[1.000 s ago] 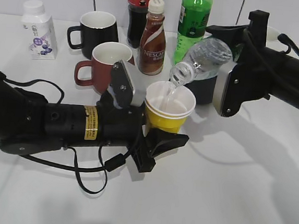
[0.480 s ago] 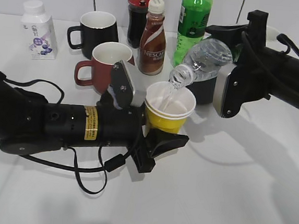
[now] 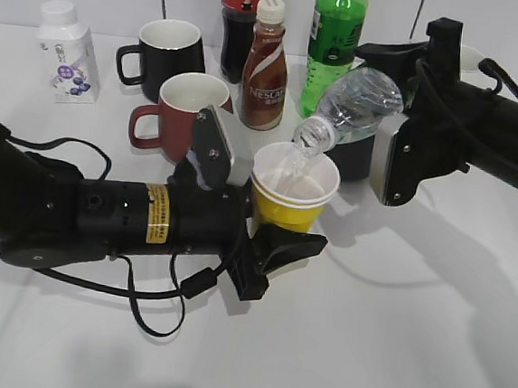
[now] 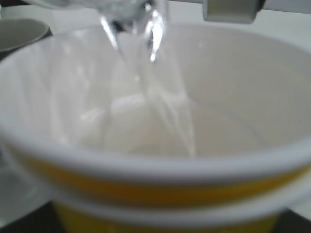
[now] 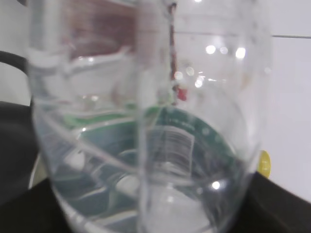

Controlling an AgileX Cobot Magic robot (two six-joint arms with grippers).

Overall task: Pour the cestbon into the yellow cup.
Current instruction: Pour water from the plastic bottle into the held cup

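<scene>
The right gripper (image 3: 388, 124) was clamped on the cestbon (image 3: 358, 103), holding it tipped steeply with the open mouth pointing down and to the left. The jaws themselves were mostly hidden behind the bottle and the wrist housing, but the bottle hung clear of the bench with nothing else supporting it. In the right wrist view the clear ribbed wall of the cestbon (image 5: 146, 145) filled the frame, with the dark green label band visible through it.

The bottle mouth sat just above the far rim of the yellow cup (image 3: 293, 192). A thin stream of water (image 3: 290, 165) ran from the mouth into the white interior. In the left wrist view the stream (image 4: 146, 73) entered the cup (image 4: 155, 160) near its far wall.

The left gripper (image 3: 279, 227) was closed around the lower body of the yellow cup, one finger (image 3: 210, 149) on the far-left side and the other finger (image 3: 282, 246) on the near side. The cup stood upright near the middle of the bench (image 3: 392, 333).

Toward the far edge stood a red mug (image 3: 180, 110), a black mug (image 3: 167, 54), a brown Nescafe bottle (image 3: 265, 67), a dark cola bottle (image 3: 240, 20) and a green soda bottle (image 3: 336, 37). A small white bottle (image 3: 67, 50) stood near the far-left corner.
</scene>
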